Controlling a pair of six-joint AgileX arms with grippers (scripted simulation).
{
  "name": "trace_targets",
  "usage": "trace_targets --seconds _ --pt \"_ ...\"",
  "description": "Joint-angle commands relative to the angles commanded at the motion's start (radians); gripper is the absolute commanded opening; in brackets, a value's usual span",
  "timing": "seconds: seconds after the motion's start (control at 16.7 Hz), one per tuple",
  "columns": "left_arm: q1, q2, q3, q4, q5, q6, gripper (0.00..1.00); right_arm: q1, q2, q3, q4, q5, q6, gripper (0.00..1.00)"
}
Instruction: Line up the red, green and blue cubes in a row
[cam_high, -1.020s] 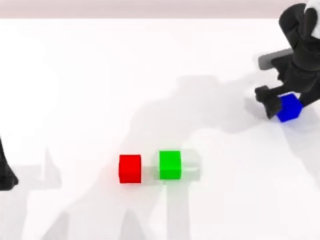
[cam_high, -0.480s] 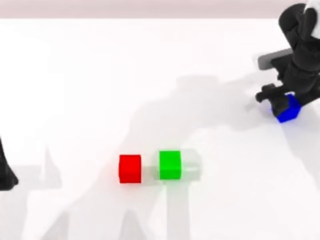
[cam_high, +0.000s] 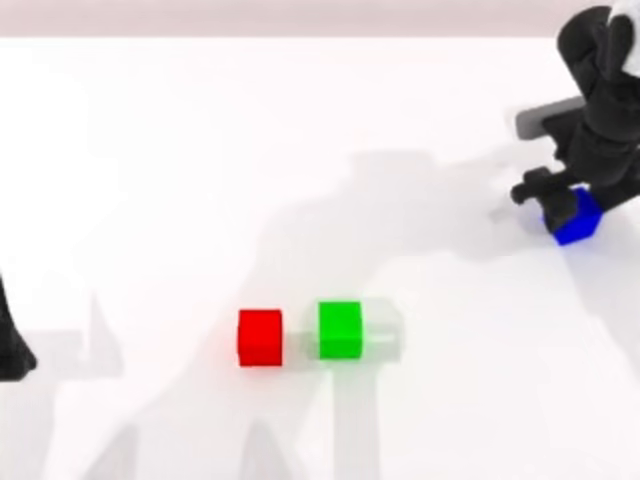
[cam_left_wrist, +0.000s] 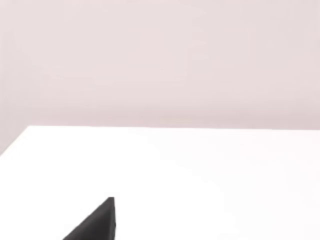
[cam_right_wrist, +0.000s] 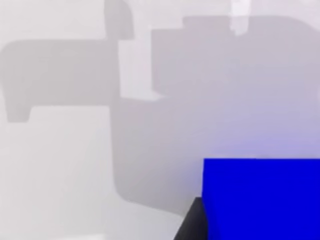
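The red cube and the green cube sit side by side on the white table, a narrow gap between them. The blue cube is far off at the table's right side, partly covered by my right gripper, which is shut on it. In the right wrist view the blue cube fills the corner with one dark finger pressed against its side. My left arm is parked at the left edge; only one of its fingers shows in the left wrist view.
A faint translucent block outline sits just right of the green cube. The table's far edge runs along the back. Arm shadows fall across the middle of the white surface.
One second ago the right gripper's fingers stood apart around the blue cube; they have since closed on it and the wrist has stayed in about the same place. Red and green cubes have not moved.
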Motion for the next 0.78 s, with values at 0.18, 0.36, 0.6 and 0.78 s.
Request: trace_targets --seconds 0.18,0.36,0.6,0.78 --pt "0.0 0.0 0.0 0.0 0.0 0.0 1.0 0.004 -0.015 0.056 -0.068 -0.001 -0.002 0.0" --pt "0.0 0.0 0.0 0.0 0.0 0.0 1.0 0.006 -0.04 0.134 -0.181 -0.001 -0.001 0.0" --pt "0.0 0.0 0.0 0.0 0.0 0.0 1.0 0.008 -0.059 0.178 -0.237 -0.001 -0.001 0.0" --pt "0.0 0.0 0.0 0.0 0.0 0.0 1.0 0.004 -0.056 0.174 -0.234 -0.001 0.002 0.0"
